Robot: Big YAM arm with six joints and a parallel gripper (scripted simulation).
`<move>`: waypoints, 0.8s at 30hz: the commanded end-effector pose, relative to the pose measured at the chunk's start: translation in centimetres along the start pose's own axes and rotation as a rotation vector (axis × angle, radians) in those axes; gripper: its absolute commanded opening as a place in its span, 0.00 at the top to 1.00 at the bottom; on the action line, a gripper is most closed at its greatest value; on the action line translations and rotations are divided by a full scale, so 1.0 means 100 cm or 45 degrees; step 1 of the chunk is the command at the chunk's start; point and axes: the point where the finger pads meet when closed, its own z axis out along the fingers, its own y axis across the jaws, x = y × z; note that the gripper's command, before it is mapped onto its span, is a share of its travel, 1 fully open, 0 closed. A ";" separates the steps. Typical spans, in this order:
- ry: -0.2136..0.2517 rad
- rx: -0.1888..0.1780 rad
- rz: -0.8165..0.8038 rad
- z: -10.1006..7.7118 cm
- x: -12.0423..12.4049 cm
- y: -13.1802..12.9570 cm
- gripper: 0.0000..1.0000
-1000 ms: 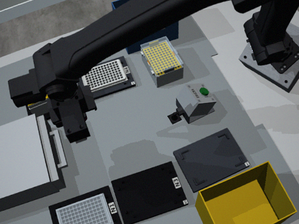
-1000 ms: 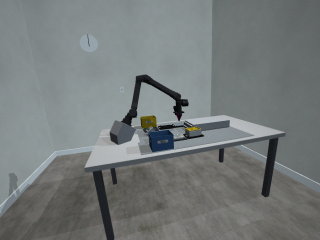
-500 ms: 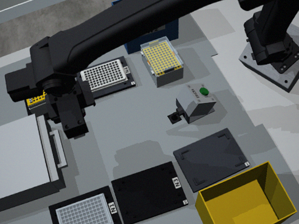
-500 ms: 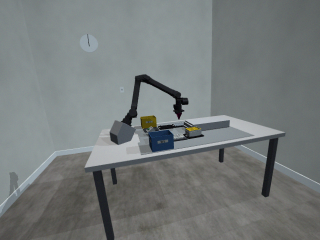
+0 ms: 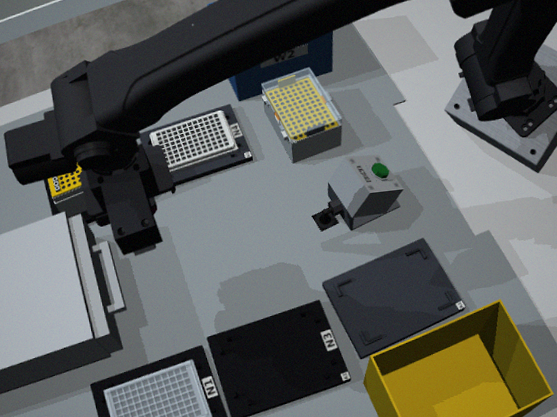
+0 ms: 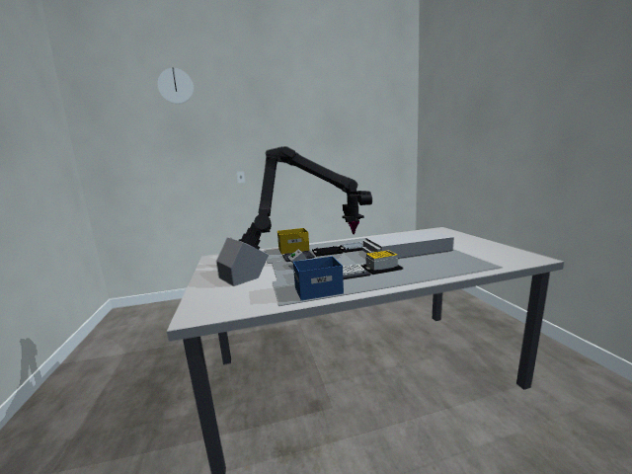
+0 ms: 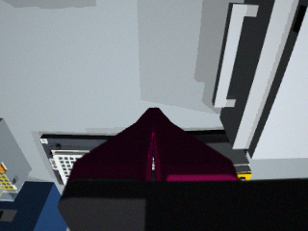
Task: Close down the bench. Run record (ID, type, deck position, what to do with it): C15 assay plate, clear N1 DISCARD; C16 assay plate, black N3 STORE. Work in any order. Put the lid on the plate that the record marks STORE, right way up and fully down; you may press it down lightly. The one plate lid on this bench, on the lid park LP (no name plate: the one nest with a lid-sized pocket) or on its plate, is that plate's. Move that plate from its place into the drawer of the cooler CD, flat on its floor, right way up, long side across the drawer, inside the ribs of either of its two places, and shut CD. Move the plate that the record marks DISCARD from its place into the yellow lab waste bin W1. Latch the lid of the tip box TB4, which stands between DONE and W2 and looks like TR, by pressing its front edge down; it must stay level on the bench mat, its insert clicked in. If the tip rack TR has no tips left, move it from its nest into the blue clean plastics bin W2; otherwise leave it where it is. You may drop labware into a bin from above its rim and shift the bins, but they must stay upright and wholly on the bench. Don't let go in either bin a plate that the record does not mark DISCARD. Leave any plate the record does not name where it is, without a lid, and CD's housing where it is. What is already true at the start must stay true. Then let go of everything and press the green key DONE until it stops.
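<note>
My gripper (image 5: 140, 244) is shut and empty. It hangs above the mat just right of the cooler CD (image 5: 17, 293), close to its drawer handle (image 5: 107, 274). In the wrist view the shut fingers (image 7: 153, 115) point at bare mat, with the handle (image 7: 231, 58) at the upper right. The clear plate (image 5: 158, 404) sits in nest N1. Nest N3 (image 5: 277, 357) is empty, and so is the lid park (image 5: 392, 294). No black plate and no lid are in view. The tip box TB4 (image 5: 302, 112) stands between the blue bin W2 (image 5: 283, 65) and the green key DONE (image 5: 379, 169). The tip rack TR (image 5: 65, 183) is mostly hidden by my arm.
The yellow bin W1 (image 5: 453, 368) stands empty at the front right. A white-gridded plate (image 5: 192, 140) rests in a nest at the back, beside my wrist. My arm's base (image 5: 515, 96) is at the right. A grey box (image 6: 239, 260) shows near the arm's base.
</note>
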 end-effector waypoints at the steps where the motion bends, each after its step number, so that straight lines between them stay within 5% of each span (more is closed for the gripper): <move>1: 0.005 0.053 -0.018 -0.016 -0.003 -0.015 1.00; 4: 0.005 0.053 -0.018 -0.016 -0.003 -0.015 1.00; 5: 0.000 0.072 0.015 -0.023 -0.015 -0.025 0.00; 24: -0.019 0.044 0.665 -0.014 -0.070 -0.043 0.00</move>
